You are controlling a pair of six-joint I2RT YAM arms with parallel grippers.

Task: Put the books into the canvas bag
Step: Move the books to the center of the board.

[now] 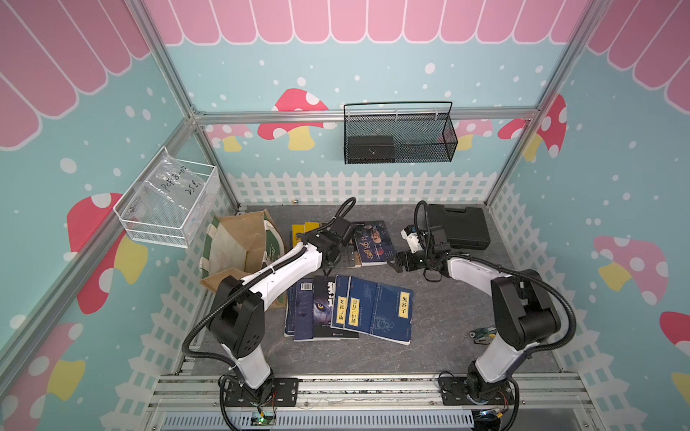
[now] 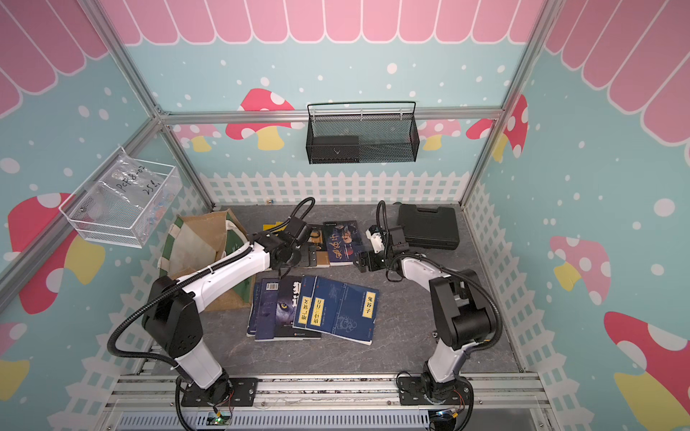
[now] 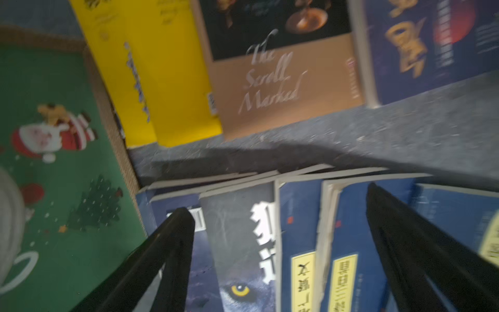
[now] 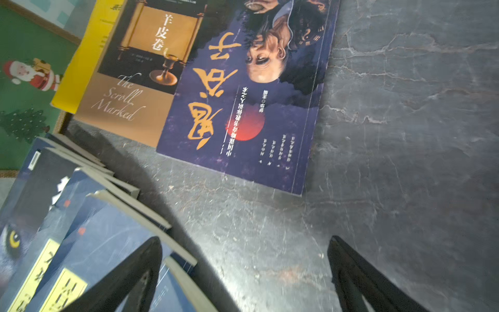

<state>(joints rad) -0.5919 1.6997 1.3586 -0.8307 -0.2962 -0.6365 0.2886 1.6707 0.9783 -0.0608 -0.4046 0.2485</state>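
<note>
The canvas bag point(image 1: 239, 246) lies on its side at the left, its green Christmas panel point(image 3: 54, 189) facing up. Several navy books point(image 1: 373, 309) and a wolf-eye book point(image 3: 237, 243) overlap in a front pile. Behind them lie two yellow books point(image 3: 162, 81), a brown book point(image 3: 283, 89) and a purple-blue book point(image 4: 243, 121). My left gripper point(image 3: 278, 198) hangs open over the pile's far edge, holding nothing. My right gripper point(image 4: 245, 240) is open above bare table, beside the pile's right corner, with nothing between its fingers.
A thick black plastic case point(image 1: 457, 227) sits at the back right, just behind my right arm. A white wire basket point(image 1: 168, 201) hangs on the left wall and a black mesh basket point(image 1: 399, 134) on the back wall. A small tool point(image 1: 483, 332) lies at the right.
</note>
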